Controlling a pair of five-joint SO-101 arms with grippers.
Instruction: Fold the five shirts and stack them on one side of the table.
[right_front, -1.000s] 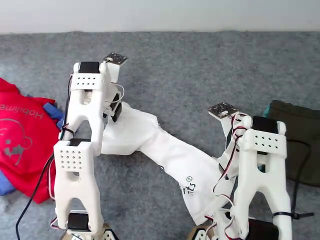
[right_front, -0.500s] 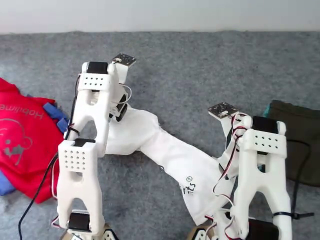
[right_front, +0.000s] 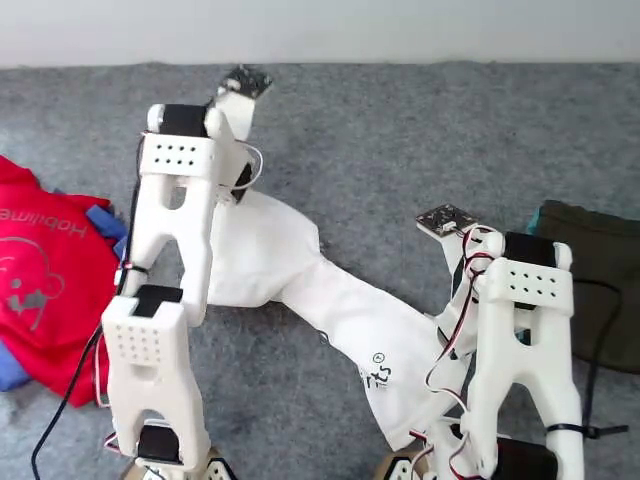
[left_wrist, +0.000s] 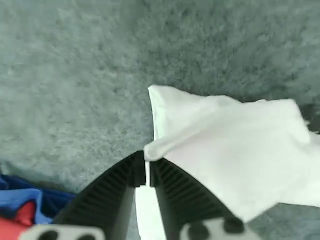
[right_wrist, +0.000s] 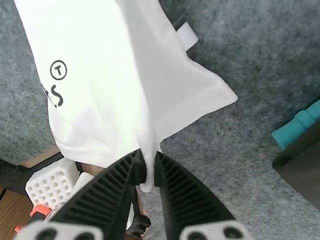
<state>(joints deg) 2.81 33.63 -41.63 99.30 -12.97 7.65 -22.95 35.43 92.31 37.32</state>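
Grey table (right_front: 420, 130), with a white shirt (right_front: 340, 300) stretched diagonally across its middle between 2 arms: left claw (left_wrist: 146, 165) pinches the far corner, right claw (right_wrist: 146, 162) grips the near edge.

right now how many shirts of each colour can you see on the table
white shirt: 1
red shirt: 1
blue shirt: 1, mostly under the red one
dark shirt: 1
teal shirt: 1, just an edge peeking out
total: 5
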